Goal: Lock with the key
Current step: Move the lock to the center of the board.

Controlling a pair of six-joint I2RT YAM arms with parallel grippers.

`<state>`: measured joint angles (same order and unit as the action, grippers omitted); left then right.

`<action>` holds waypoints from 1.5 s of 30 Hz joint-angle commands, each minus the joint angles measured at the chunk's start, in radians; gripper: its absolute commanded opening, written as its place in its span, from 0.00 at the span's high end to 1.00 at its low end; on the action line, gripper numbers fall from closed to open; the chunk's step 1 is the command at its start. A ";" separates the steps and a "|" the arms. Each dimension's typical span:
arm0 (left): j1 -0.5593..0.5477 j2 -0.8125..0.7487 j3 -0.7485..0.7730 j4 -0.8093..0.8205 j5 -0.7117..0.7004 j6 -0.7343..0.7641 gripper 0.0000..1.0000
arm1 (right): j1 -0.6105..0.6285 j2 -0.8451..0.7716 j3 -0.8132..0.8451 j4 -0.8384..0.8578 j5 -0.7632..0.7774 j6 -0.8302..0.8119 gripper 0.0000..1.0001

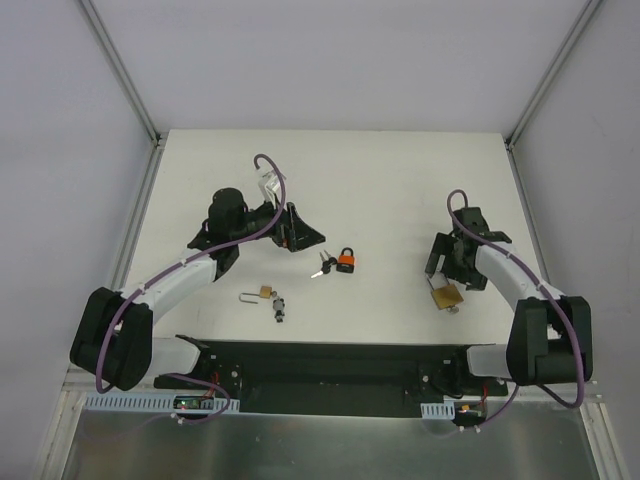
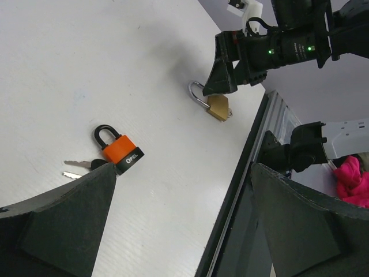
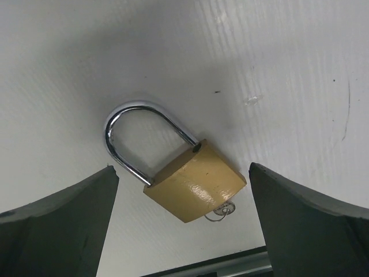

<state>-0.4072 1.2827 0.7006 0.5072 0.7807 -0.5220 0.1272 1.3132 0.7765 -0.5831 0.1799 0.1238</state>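
Observation:
A large brass padlock with a silver shackle lies on the white table, a key in its bottom. The shackle's free end sits at its hole and looks raised out of it. My right gripper is open just above it, a finger on each side, touching nothing. It also shows in the top view, under the right gripper. An orange padlock with keys lies mid-table. My left gripper is open and empty, up-left of it; the wrist view shows that padlock.
A small brass padlock and a dark key bunch lie near the front left. The table's black front edge runs close below the large padlock. The left wrist view shows the right arm over the brass padlock.

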 commanded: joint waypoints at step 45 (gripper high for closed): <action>-0.085 0.067 0.065 0.028 0.006 0.002 0.04 | 0.158 0.116 -0.131 0.196 -0.465 0.203 0.35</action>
<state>-0.4725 1.3361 0.7185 0.4961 0.7815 -0.5240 0.2127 1.3922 0.7071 -0.4179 -0.1234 0.2249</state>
